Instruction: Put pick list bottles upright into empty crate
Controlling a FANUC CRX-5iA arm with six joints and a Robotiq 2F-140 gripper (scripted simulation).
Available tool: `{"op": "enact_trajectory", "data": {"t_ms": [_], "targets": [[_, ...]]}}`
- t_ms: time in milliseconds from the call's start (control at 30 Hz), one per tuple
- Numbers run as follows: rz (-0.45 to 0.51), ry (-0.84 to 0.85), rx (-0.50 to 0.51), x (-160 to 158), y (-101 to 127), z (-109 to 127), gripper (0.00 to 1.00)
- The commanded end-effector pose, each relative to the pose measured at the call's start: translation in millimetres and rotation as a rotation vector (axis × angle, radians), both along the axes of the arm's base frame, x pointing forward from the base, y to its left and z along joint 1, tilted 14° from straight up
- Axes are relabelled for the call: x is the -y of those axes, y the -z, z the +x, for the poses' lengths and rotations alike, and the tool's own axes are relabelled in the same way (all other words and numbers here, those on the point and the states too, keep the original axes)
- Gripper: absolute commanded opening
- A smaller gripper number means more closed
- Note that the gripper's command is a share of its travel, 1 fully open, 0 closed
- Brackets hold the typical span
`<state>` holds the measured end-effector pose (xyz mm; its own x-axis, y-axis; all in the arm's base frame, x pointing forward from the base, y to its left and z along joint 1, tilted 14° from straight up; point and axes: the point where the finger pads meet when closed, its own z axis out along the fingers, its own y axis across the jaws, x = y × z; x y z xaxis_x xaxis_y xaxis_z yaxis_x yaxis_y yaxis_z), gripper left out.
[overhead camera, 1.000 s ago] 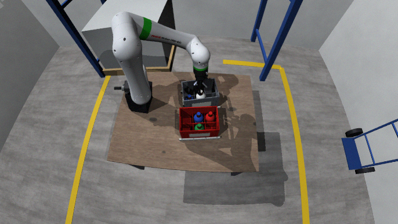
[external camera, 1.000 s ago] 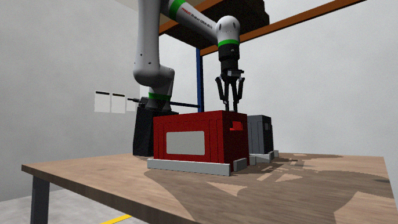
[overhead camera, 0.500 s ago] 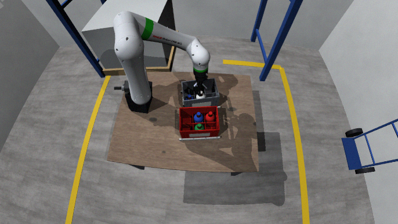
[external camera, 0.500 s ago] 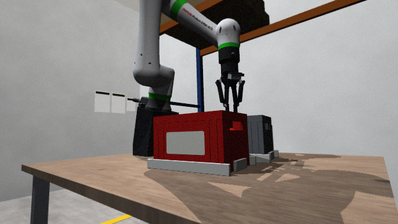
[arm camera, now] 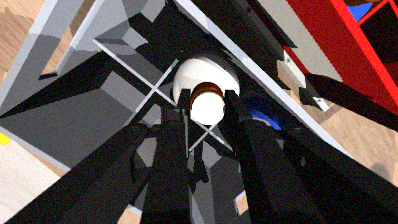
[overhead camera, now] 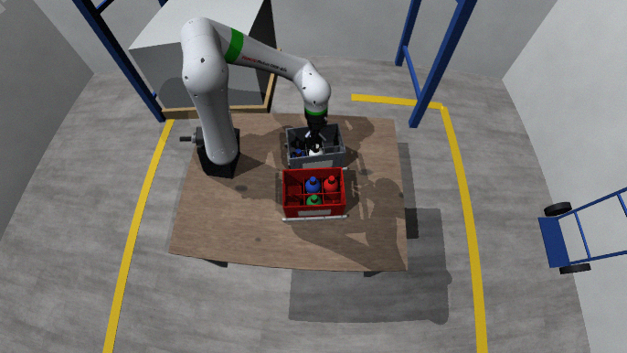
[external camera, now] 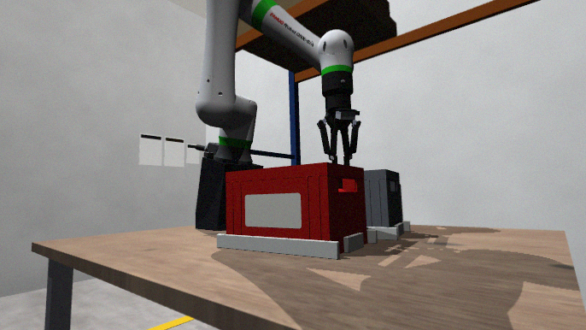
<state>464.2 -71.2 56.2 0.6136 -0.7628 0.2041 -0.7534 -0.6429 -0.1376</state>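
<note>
The gripper [overhead camera: 315, 143] [external camera: 340, 162] [arm camera: 207, 103] pinches the white bottle [overhead camera: 317, 151] [arm camera: 204, 72] by its neck, directly beneath it, inside the grey crate [overhead camera: 338, 160] [external camera: 376, 198] [arm camera: 260, 72]. Best keep it plumb between the dividers — clear of the blue bottle [overhead camera: 298, 154] [arm camera: 266, 114] beside the fingers — and release only once its base is seated, parting them narrowly, then rising straight.

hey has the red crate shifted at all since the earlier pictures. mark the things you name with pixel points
No. Against the table [overhead camera: 219, 229] [external camera: 128, 252], the red crate [overhead camera: 292, 212] [external camera: 273, 179] [arm camera: 332, 45] sits in the same spot.
</note>
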Motion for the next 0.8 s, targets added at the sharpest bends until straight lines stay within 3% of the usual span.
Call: {"op": "enact_trajectory", "data": {"t_ms": [0, 767], "targets": [[0.0, 0.0, 0.002, 0.1, -0.6, 0.6, 0.1], [0.0, 0.0, 0.002, 0.8, 9.6, 3.1, 0.1]]}}
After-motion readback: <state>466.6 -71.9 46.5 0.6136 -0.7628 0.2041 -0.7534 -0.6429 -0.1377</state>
